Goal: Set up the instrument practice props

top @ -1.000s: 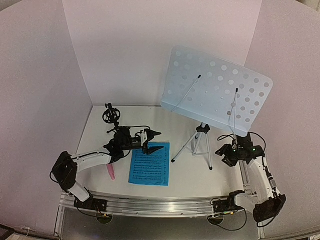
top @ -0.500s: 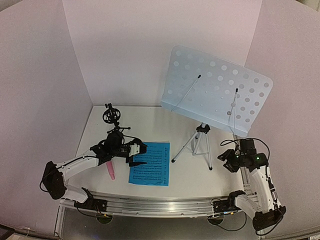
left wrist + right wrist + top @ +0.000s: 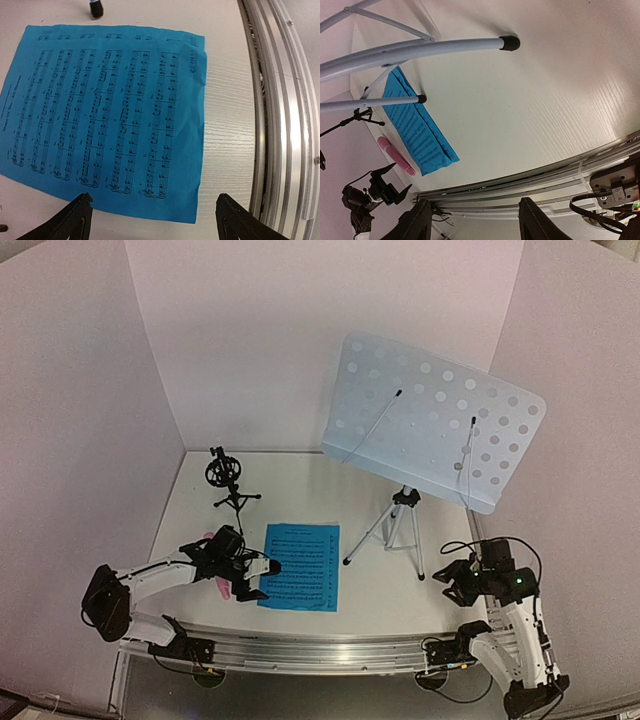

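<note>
A blue sheet-music page lies flat on the table to the left of the silver tripod music stand, whose perforated pale desk is up. I cannot tell whether a second page lies under it. My left gripper is open and empty, low over the page's left edge; the left wrist view shows the page between my spread fingers. The pink microphone lies beside the page, partly under my left arm. The black tripod mic mount stands at the back left. My right gripper is open and empty.
The aluminium rail runs along the table's near edge, close to the page. Pale walls enclose the table on three sides. The stand's legs spread over the middle right. The page and microphone also show in the right wrist view.
My left gripper has drawn back from above the page's top toward its left near edge and come lower. My right arm has pulled back toward the near edge.
</note>
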Controlling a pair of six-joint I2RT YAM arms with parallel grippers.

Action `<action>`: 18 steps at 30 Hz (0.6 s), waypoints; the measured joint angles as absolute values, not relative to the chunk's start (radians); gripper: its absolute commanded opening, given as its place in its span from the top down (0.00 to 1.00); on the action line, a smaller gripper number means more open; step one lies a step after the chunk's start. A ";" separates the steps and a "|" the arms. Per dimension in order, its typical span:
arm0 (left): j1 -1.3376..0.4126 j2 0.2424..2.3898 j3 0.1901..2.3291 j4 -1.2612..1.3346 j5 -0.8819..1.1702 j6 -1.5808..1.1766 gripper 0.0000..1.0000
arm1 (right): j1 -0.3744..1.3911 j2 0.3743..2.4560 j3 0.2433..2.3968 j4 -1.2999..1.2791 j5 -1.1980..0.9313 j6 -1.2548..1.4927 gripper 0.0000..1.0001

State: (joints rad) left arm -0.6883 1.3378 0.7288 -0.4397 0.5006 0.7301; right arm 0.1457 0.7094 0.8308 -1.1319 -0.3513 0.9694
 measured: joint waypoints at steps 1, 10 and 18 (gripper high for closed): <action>-0.688 1.328 0.716 -0.417 0.481 0.689 0.15 | 0.156 0.701 0.812 -1.125 -0.358 0.982 0.43; -0.685 1.288 0.665 -0.290 0.331 0.444 0.13 | 0.478 0.891 0.736 -0.802 -0.372 1.021 0.42; -0.658 1.287 0.704 -0.227 0.222 0.068 0.20 | 0.767 1.123 0.701 -0.458 -0.329 1.033 0.42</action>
